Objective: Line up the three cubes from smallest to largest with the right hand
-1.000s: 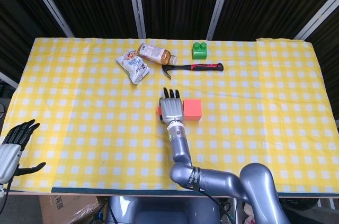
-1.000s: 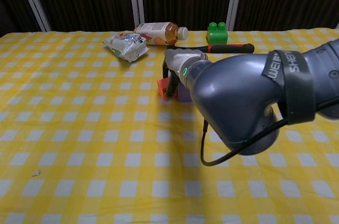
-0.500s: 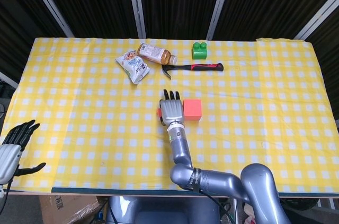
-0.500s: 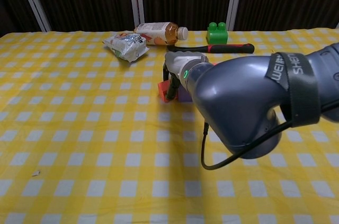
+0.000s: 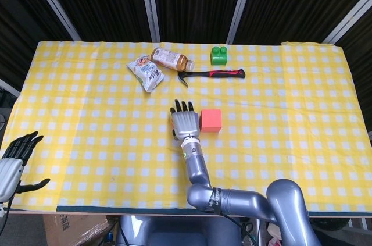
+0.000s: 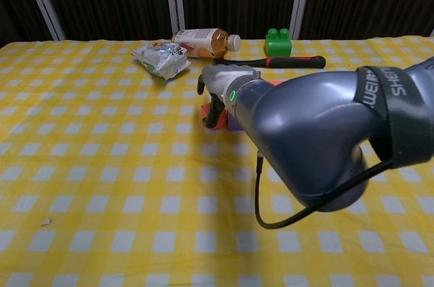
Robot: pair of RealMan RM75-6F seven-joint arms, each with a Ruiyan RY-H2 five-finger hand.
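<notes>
Risk: right hand [image 5: 185, 123] sits low over small red cube [image 6: 209, 115] and purple cube [image 6: 235, 123], so sideways sweep could knock both out of line, or shove them against large coral-red cube [image 5: 210, 120] just right of it

Right hand: fingers extended forward over small cubes; whether anything is pinched, cannot tell (palm hides it)

Left hand [image 5: 14, 159]: spread, holding nothing, near left table edge

Cubes: cluster mid-table on yellow checked tablecloth [image 5: 87, 112]; small red one mostly hidden, purple barely showing; coral-red one clean-edged, flat, upright
</notes>
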